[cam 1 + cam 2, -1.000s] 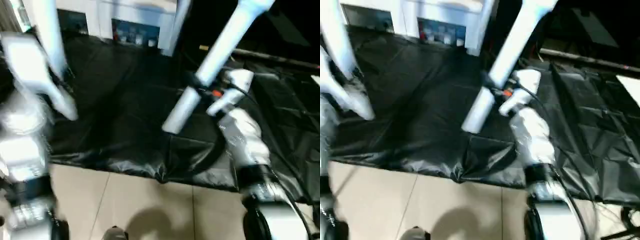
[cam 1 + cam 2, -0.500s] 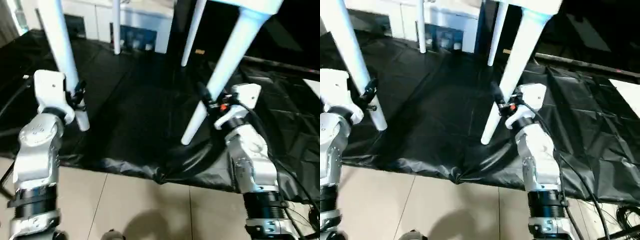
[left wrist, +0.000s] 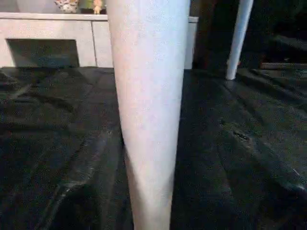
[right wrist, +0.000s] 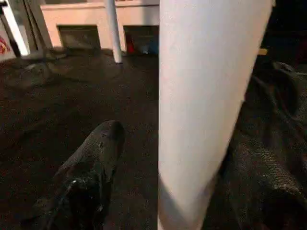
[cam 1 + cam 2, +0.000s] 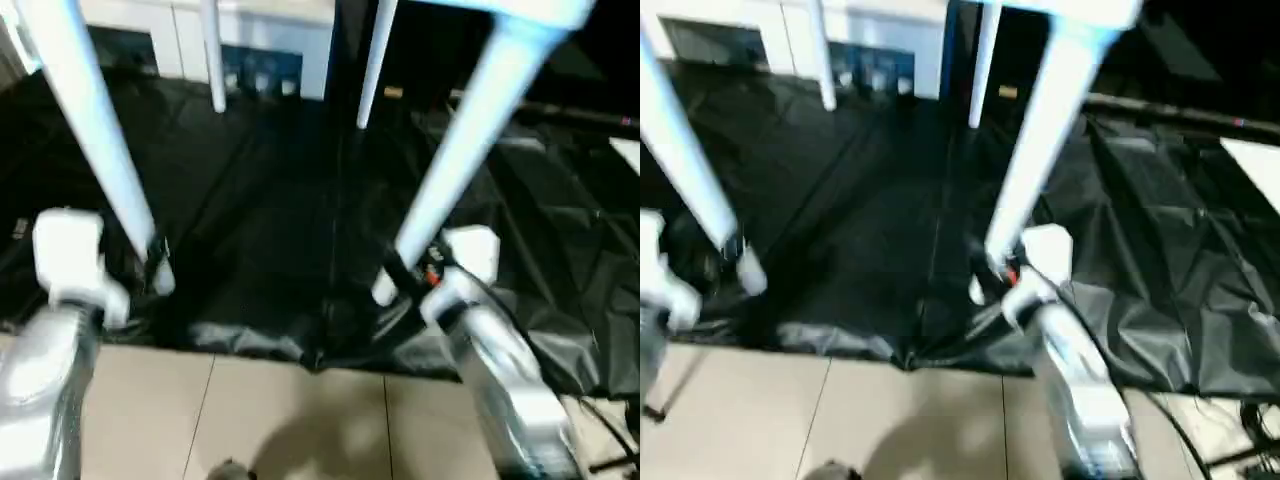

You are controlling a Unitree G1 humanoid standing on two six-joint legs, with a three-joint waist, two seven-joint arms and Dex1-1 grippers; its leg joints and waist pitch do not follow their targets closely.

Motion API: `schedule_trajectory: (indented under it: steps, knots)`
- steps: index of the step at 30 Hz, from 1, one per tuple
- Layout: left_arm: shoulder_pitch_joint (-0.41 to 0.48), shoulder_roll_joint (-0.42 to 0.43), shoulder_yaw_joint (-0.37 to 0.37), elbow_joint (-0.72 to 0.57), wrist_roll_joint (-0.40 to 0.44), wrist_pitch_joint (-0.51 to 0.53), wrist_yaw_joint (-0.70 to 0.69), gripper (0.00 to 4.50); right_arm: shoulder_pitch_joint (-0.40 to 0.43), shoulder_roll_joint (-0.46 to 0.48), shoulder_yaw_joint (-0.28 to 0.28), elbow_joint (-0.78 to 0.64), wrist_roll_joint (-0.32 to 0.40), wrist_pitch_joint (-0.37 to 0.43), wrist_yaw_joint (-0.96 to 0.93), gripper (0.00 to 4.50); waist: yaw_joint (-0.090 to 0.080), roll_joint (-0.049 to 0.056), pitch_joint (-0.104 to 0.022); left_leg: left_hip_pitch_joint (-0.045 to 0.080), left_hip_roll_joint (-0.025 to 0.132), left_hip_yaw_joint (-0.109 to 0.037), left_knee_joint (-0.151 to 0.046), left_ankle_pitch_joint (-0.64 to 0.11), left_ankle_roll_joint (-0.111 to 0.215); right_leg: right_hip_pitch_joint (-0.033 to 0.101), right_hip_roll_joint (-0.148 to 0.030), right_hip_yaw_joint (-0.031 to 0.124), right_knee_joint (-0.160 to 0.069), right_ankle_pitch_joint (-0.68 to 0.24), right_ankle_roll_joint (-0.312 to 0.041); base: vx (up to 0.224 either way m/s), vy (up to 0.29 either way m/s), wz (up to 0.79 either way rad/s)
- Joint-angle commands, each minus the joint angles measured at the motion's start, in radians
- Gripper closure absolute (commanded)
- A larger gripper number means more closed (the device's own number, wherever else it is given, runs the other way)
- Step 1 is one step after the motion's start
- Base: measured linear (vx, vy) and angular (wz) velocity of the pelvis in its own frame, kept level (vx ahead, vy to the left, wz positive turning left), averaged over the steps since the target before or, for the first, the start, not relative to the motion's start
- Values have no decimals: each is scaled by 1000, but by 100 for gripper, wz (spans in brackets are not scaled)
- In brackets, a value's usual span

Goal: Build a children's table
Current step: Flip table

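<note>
The children's table is upright above the black sheet (image 5: 270, 220), a corner of its white top (image 5: 530, 10) showing at the upper edge. Two near legs (image 5: 95, 150) (image 5: 460, 150) slant down toward me, and two far legs (image 5: 212, 60) (image 5: 372, 70) stand behind. My left gripper (image 5: 152, 265) is at the foot of the left near leg (image 3: 148, 120). At the foot of the right near leg (image 4: 206, 115) is my right gripper (image 5: 400, 278). One of its black fingers (image 4: 91, 167) stands apart from the leg with a gap between.
A white cabinet (image 5: 180, 20) with glass doors stands at the back behind the sheet. Beige floor tiles (image 5: 300, 420) run along the sheet's near edge. Black cables lie at the lower right (image 5: 1260, 425).
The table has swung from tilted to upright and its near legs' feet have come down nearer the sheet. Both arms have sunk with them, staying at the legs' lower ends. The view has shifted too.
</note>
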Motion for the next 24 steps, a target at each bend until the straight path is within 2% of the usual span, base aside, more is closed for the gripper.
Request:
schedule_trajectory:
  steps: [1, 2, 6, 7, 8, 9, 10, 11, 15, 16, 17, 18, 20, 21, 22, 24]
  knots:
    - [27, -18, -47, -14, 19, -12, 2, 107, 13, -14, 27, -59, 4, 42, 9, 132, -6, 25, -42, 37, 36, -16, -83, -395, -70, 7, -50, 31, -83, -159, -60, 0, 0, 0]
    - [31, -19, -46, -12, 22, -12, 6, 107, 16, -16, 27, -65, 1, 52, 5, 132, -9, 22, -40, 38, 36, -16, -83, -411, -71, 3, -51, 34, -88, -213, -50, 0, 0, 0]
    - [25, -19, -51, 55, 67, -64, 49, 107, 18, -26, 19, -57, -20, 71, -13, 132, -12, 23, -33, 42, 32, -21, -85, -471, -81, -10, -56, 37, -105, -364, -22, -13, -2, 0]
    - [3, -16, -52, 77, 76, -73, 62, 107, 12, -27, 26, -50, -23, 64, -10, 132, -15, 18, -31, 43, 31, -23, -86, -489, -85, -11, -56, 35, -106, -397, -16, 0, 0, 0]
    - [-8, -16, -53, 88, 82, -78, 71, 107, 10, -30, 32, -51, -21, 62, -8, 132, -17, 20, -33, 44, 31, -25, -85, -496, -88, -12, -57, 36, -107, -406, -13, 0, 0, 0]
    - [-10, -15, -53, 89, 82, -78, 72, 107, 9, -30, 32, -50, -22, 62, -9, 132, -18, 22, -33, 45, 31, -26, -86, -495, -89, -12, -57, 36, -106, -400, -14, 0, 0, 0]
    - [-45, -9, -51, 114, 99, -80, 94, 107, -10, -26, 39, -38, -28, 62, -18, 132, -22, 22, -36, 41, 31, -27, -87, -476, -90, -9, -54, 34, -101, -346, -24, 0, 0, 0]
    - [-49, -8, -50, 116, 99, -78, 95, 107, -13, -25, 39, -36, -28, 64, -19, 132, -22, 22, -36, 41, 31, -27, -87, -476, -90, -9, -54, 34, -101, -346, -24, 0, 0, 0]
    - [-120, 10, -50, 174, 100, -95, 97, 107, -95, 9, 24, 30, -19, 55, -41, 132, -33, 25, -43, 33, 28, -28, -86, -424, -87, 0, -53, 30, -87, -254, -47, 0, 0, 0]
    - [-148, 23, -57, 215, 109, -123, 94, 107, -137, 21, 13, 79, -26, 46, -61, 132, -33, 24, -48, 35, 27, -26, -82, -399, -85, 0, -52, 30, -84, -225, -52, 0, 0, 0]
    - [-158, 28, -59, 230, 113, -128, 93, 107, -152, 24, 10, 98, -31, 42, -70, 132, -32, 25, -49, 39, 25, -23, -79, -390, -83, -4, -51, 31, -83, -209, -59, 0, 0, 0]
    - [-166, 31, -60, 243, 116, -130, 93, 107, -163, 27, 7, 113, -35, 38, -77, 132, -32, 26, -50, 39, 26, -22, -78, -382, -84, -3, -51, 32, -81, -195, -62, 0, 0, 0]
    - [-228, 39, -57, 327, 120, -138, 104, 107, -228, 37, 6, 202, -53, 9, -93, 132, -28, 29, -52, 43, 25, -18, -75, -354, -87, -4, -50, 32, -77, -149, -75, 0, 0, 0]
    - [-240, 40, -56, 342, 122, -135, 109, 135, -239, 39, 6, 217, -54, 5, -94, 132, -27, 29, -54, 44, 24, -17, -74, -350, -88, -4, -49, 32, -75, -143, -79, 0, 0, 0]
    - [-257, 44, -56, 365, 131, -136, 121, 142, -254, 42, 7, 241, -59, 2, -100, 132, -25, 28, -55, 41, 27, -18, -74, -328, -87, 2, -51, 31, -72, -109, -83, 0, 0, 0]
    - [-280, 48, -56, 398, 138, -139, 131, 142, -275, 44, 8, 279, -66, -8, -106, 132, -25, 29, -56, 40, 26, -17, -74, -312, -86, 5, -51, 29, -69, -82, -88, 0, 0, 0]
